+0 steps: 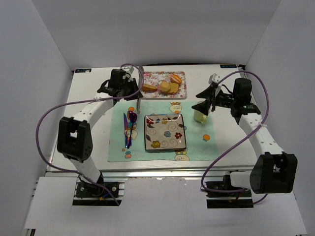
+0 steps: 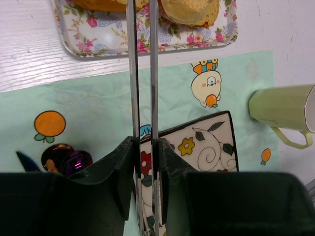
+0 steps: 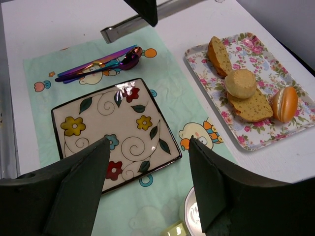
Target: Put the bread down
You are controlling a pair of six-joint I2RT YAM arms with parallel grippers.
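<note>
The bread [image 1: 165, 86], a small round pale golden roll, lies on the floral tray [image 1: 182, 93] among other breads; it also shows in the right wrist view [image 3: 240, 82] and at the top edge of the left wrist view [image 2: 189, 9]. My left gripper [image 1: 129, 88] [image 2: 145, 142] is shut on metal tongs [image 1: 139, 101] [image 2: 142, 73], whose two arms reach toward the tray; their tips are out of the left wrist view. My right gripper [image 1: 206, 102] [image 3: 147, 142] is open and empty, above the placemat beside the flowered square plate [image 1: 165, 132] [image 3: 118, 132] [image 2: 206, 142].
A brown-crusted wedge slice [image 3: 219, 54] and an orange glossy bun [image 3: 284, 104] share the tray. A yellow mug [image 1: 199, 116] [image 2: 280, 108] stands right of the plate. Purple cutlery [image 1: 128, 129] [image 3: 98, 63] lies left of it on the green placemat [image 1: 118, 147].
</note>
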